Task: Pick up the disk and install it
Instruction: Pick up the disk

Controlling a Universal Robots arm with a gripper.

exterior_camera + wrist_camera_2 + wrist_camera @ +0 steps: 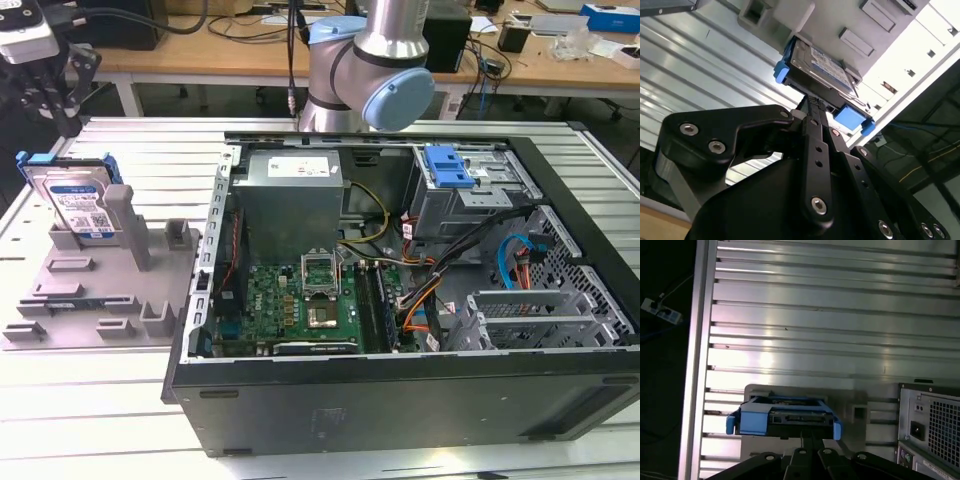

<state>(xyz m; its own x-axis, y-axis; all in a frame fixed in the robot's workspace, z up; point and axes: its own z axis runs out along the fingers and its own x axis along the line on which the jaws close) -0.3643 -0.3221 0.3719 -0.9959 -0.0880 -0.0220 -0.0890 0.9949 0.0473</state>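
Observation:
The disk (78,200) is a silver drive with a blue-and-white label and blue side rails. It stands tilted in a slot of the grey fixture plate (100,300) at the exterior view's left. My gripper (62,118) hangs just above the disk, apart from it, its black fingers drawn together on nothing. In the second wrist view the fingertip end of the gripper (816,102) points at the disk (820,62). The first wrist view has the disk's (785,417) blue-framed edge just beyond the gripper (807,439).
An open computer case (400,300) lies on the slatted metal table (120,150) to the exterior view's right of the fixture, with a drive bay and a blue clip (447,168) at its back. The arm's base (370,70) rises behind the case. A cluttered desk stands farther back.

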